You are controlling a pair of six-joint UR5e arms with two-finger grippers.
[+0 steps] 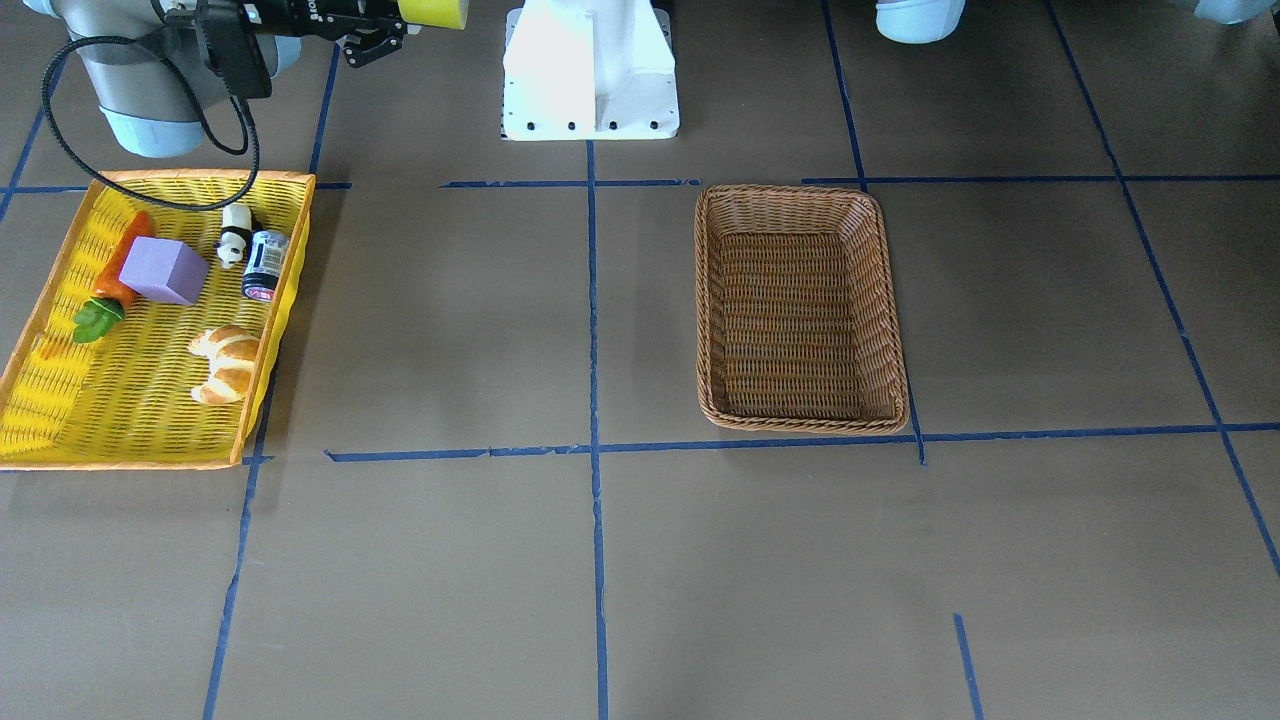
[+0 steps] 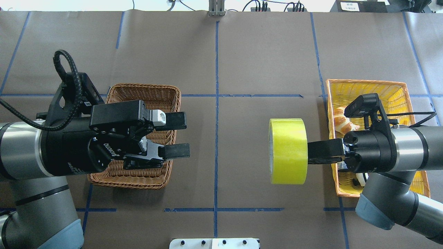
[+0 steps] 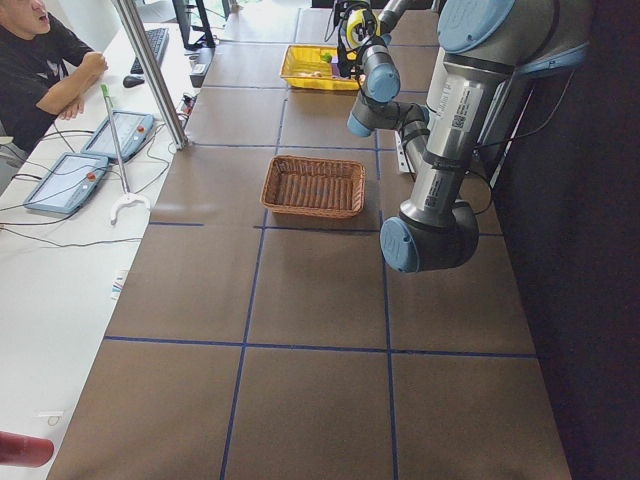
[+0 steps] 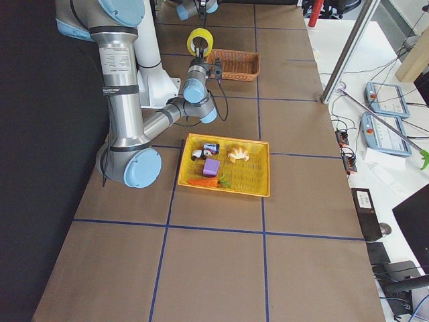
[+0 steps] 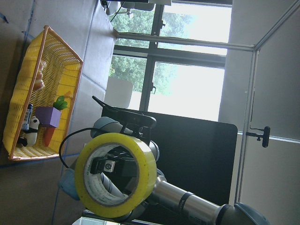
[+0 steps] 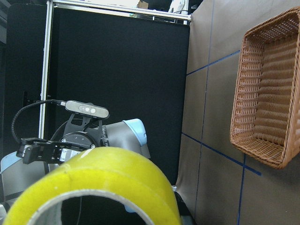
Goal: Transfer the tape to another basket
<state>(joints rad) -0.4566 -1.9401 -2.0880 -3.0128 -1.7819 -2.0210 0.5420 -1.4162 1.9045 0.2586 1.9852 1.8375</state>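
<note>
The tape (image 2: 288,151), a wide yellow-green roll, hangs in the air between the two arms, above the table's middle right. My right gripper (image 2: 310,152) is shut on the tape's wall and holds it with its opening facing the left arm. The roll also shows in the left wrist view (image 5: 117,176) and in the right wrist view (image 6: 103,183). My left gripper (image 2: 177,136) is open and empty, above the near part of the brown wicker basket (image 2: 145,91), pointing at the tape. The basket (image 1: 800,192) holds nothing.
The yellow tray (image 1: 60,400) at the robot's right holds a purple cube (image 1: 163,270), a carrot (image 1: 120,268), a panda figure (image 1: 235,237), a small bottle (image 1: 265,265) and a croissant (image 1: 226,363). The robot's white base (image 1: 590,70) stands at the table's near edge.
</note>
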